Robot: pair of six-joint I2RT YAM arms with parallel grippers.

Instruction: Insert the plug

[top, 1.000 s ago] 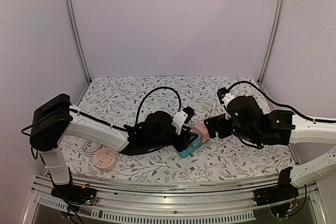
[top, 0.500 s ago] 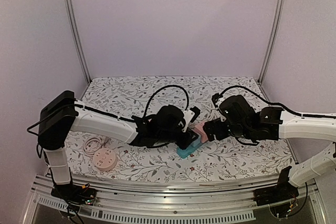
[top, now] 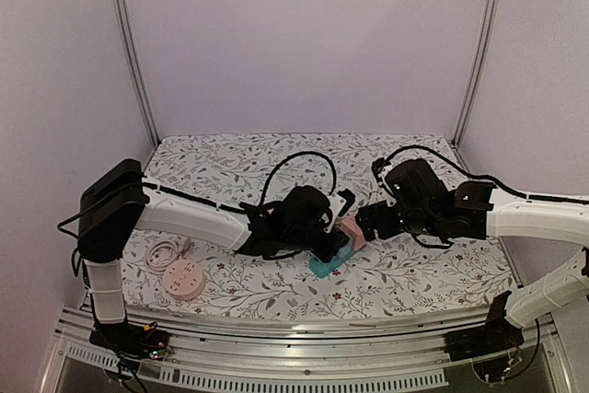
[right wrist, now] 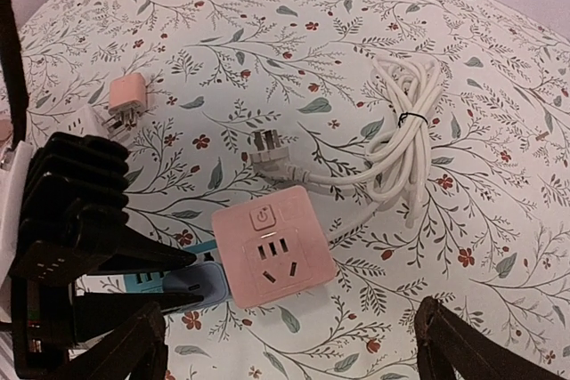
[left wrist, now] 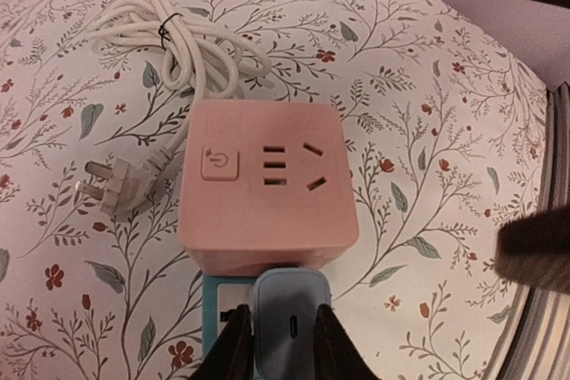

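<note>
A pink cube socket (left wrist: 263, 184) sits on the floral cloth, its outlet face up; it also shows in the right wrist view (right wrist: 272, 246) and the top view (top: 352, 228). My left gripper (left wrist: 283, 344) is shut on a grey-blue plug adapter (left wrist: 287, 322), whose front end meets the cube's near side. A teal socket block (left wrist: 218, 304) lies under the adapter. My right gripper (right wrist: 294, 353) is open, its fingers (right wrist: 463, 344) wide apart, hovering over the cube without touching it.
The cube's coiled white cord (right wrist: 405, 126) and its three-pin plug (right wrist: 267, 144) lie beyond it. A small pink charger (right wrist: 126, 95) lies to the left. A round pink power strip (top: 183, 278) with a white cord sits at the front left.
My left gripper has closed further on the adapter, up against the pink cube. My right arm has come down a little over the cube.
</note>
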